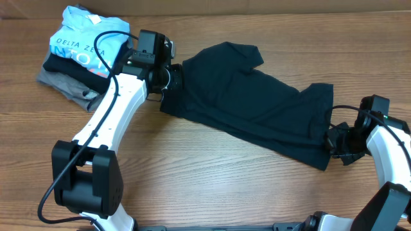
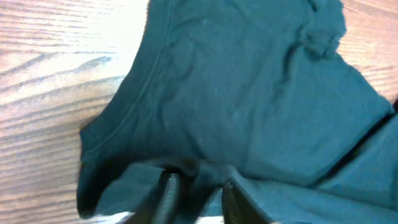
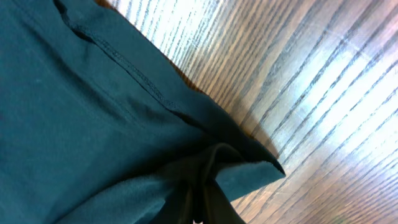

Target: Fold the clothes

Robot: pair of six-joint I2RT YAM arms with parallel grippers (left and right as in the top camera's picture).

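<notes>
The dark navy T-shirt (image 1: 247, 96) lies stretched across the table from upper left to lower right. My left gripper (image 1: 168, 78) is at its left end and is slightly open around a pinch of the cloth near the collar, seen in the left wrist view (image 2: 198, 179) with the T-shirt (image 2: 249, 93) spread beyond it. My right gripper (image 1: 332, 140) is at the shirt's right end and is shut on the hem corner, seen in the right wrist view (image 3: 205, 186) with the T-shirt (image 3: 74, 112) draped from it. No logo shows.
A stack of folded garments sits at the back left: a light blue "DELTA ZETA" shirt (image 1: 87, 42) on a black folded garment, on a grey one. The left arm (image 1: 112, 112) runs from its base at the front left. Bare wood table (image 1: 212, 173) lies in front.
</notes>
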